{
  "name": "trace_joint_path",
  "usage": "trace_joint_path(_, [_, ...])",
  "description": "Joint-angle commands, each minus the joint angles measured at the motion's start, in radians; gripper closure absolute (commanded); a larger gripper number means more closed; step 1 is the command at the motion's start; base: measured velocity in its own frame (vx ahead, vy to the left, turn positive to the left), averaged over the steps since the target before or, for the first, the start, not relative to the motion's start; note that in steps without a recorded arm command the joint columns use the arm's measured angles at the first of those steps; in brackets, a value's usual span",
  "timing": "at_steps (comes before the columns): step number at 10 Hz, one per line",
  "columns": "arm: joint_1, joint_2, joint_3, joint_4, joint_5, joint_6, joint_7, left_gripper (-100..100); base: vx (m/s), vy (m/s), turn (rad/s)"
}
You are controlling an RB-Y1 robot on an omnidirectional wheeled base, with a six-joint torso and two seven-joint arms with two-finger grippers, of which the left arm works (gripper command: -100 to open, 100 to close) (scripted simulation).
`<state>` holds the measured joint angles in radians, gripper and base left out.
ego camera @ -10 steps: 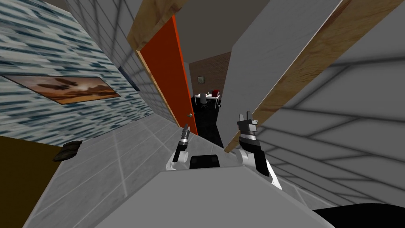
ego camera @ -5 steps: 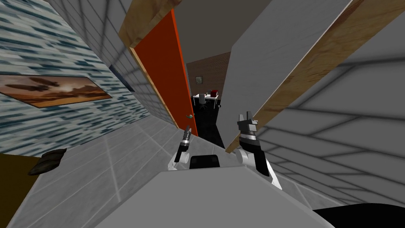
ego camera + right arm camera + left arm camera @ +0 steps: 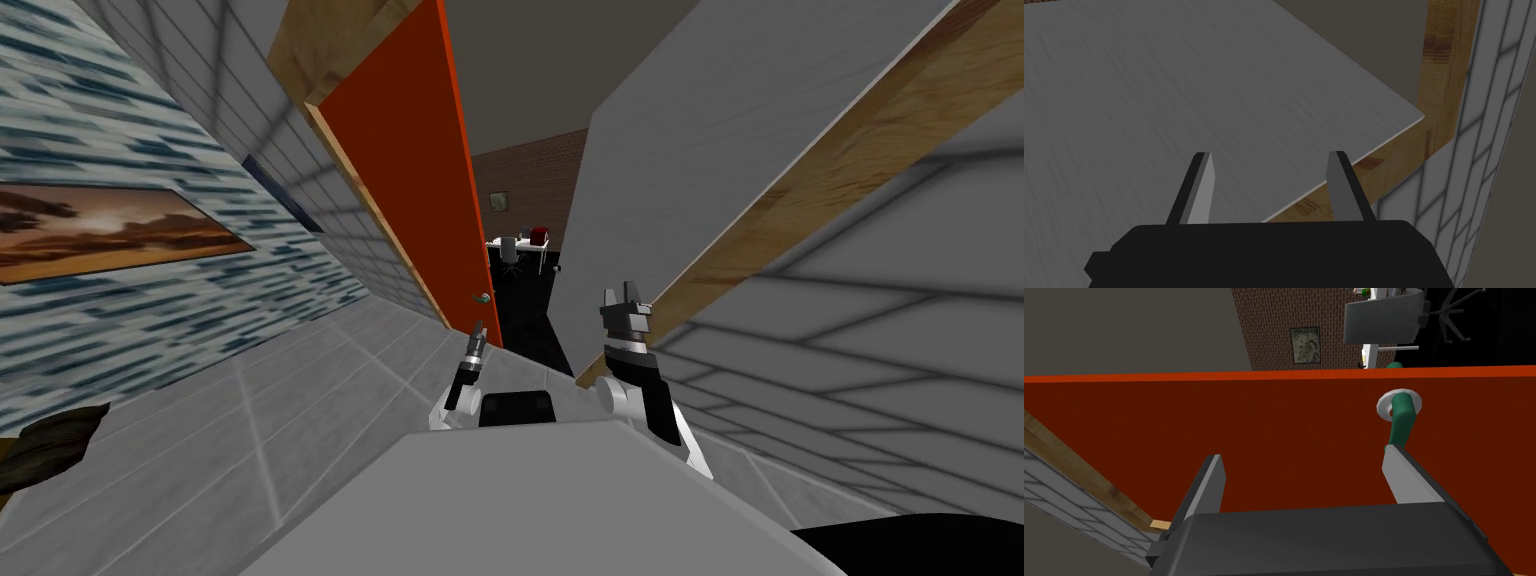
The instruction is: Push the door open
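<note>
Left hand, fingers apart, at door

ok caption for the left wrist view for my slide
Open left claw facing the flat red-orange door, one finger close beside its green lever handle.

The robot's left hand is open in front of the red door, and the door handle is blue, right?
Not quite: the handle is green, not blue, as the left wrist view shows. The left gripper is indeed open in front of the red door.
</note>
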<state>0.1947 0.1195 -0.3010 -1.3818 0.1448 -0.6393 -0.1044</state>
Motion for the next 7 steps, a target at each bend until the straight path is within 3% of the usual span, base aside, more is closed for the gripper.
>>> trace_joint_path(1, [-0.009, -0.001, -0.008, 0.030, 0.006, -0.009, -0.001, -100, 0.057, 0.089, -0.086])
trace_joint_path(7, [-0.046, 0.000, -0.042, 0.158, 0.037, -0.037, 0.001, -100, 0.075, 0.130, -0.093])
